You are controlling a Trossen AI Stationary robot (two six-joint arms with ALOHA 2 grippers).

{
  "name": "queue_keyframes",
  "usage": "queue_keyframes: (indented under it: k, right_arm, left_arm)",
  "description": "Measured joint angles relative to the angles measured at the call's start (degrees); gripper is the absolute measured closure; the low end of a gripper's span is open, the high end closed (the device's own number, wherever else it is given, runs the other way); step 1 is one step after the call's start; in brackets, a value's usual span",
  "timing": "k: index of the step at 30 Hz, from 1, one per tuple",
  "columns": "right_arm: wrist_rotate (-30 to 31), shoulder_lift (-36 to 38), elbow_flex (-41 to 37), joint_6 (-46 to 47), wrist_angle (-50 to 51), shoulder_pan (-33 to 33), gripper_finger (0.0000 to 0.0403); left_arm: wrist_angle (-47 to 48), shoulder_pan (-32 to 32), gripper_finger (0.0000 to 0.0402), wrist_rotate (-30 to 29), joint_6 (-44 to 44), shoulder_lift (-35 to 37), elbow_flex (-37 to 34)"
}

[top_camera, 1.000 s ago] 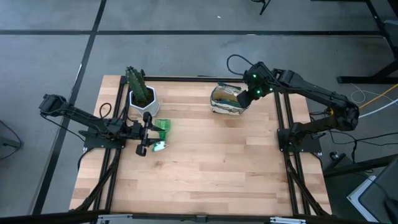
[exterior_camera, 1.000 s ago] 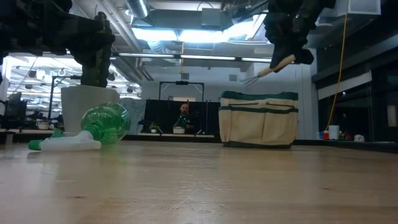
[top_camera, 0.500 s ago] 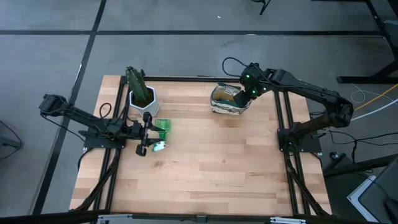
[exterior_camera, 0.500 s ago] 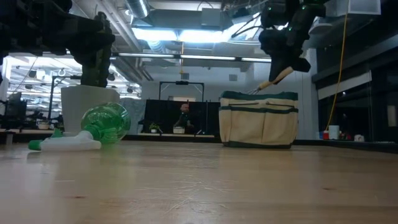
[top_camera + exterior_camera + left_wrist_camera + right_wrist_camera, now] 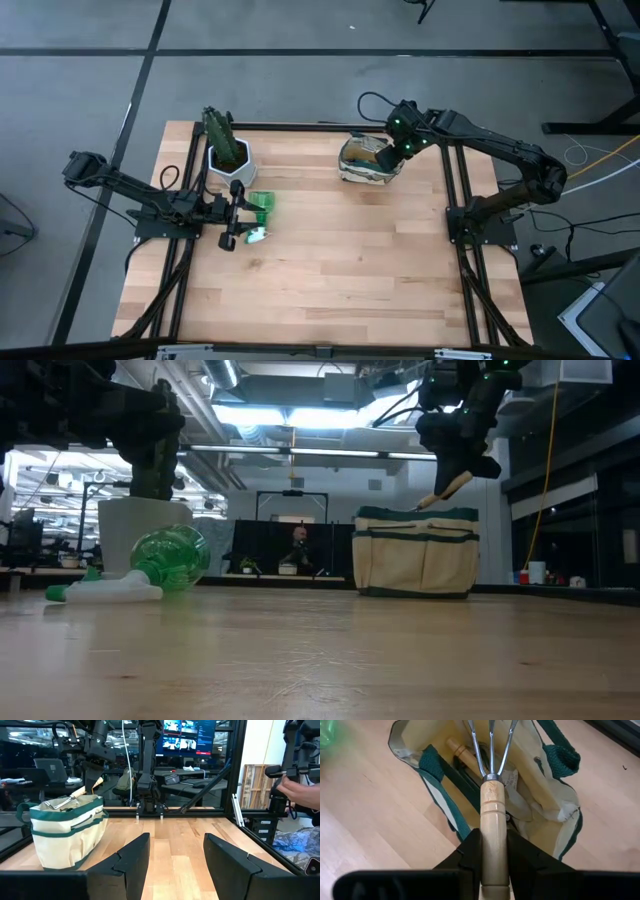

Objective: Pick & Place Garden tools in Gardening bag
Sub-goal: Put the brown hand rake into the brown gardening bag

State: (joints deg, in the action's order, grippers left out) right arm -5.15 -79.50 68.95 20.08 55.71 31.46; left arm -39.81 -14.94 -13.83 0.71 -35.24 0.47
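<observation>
My right gripper (image 5: 393, 151) is above the beige, green-trimmed gardening bag (image 5: 362, 160) at the far right of the table, shut on the wooden-handled rake (image 5: 492, 815). The rake's prongs (image 5: 490, 742) reach down into the open bag (image 5: 535, 795). Inside the bag lie another wooden handle (image 5: 459, 749) and a black tool (image 5: 470, 779). My left gripper (image 5: 241, 215) is open and empty at the table's left, well above the wood. The green-and-white item (image 5: 260, 206) lies on the table just past its fingertips. My right gripper pinches the rake's wooden handle (image 5: 493, 851) between its two fingers, which lie along the handle. It comes from above, slanting down toward the table's left. The rake tilts prongs down, its handle (image 5: 447, 487) sticking up out of the bag's mouth.
A white pot with a green cactus (image 5: 228, 150) stands at the far left, just behind the left gripper. The bag also shows in the left wrist view (image 5: 65, 832). Bare wood fills the table's middle and near half (image 5: 330, 280).
My right gripper has gone down and a little toward the table's left with the rake. The rake has tipped steeper, and its prongs have dropped from above the bag's rim into the bag's mouth.
</observation>
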Motion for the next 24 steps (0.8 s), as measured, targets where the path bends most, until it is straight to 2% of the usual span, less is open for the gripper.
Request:
queue_keyframes:
  k: [12,20,24]
  right_arm:
    - [2.16,0.0,0.0,-0.55,1.6,0.02,0.0332]
    - [1.03,0.0,-0.02,-1.55,1.16,-0.02,0.0331]
    - [-0.07,0.0,-0.04,-5.54,-1.36,-0.07,0.0328]
  left_arm:
    - [-0.01,-0.01,0.0219,-0.01,0.01,0.0,0.0]
    - [0.0,-0.01,0.0219,-0.02,0.0,0.01,0.0]
    - [0.0,0.0,0.0219,-0.01,0.0,0.01,0.0]
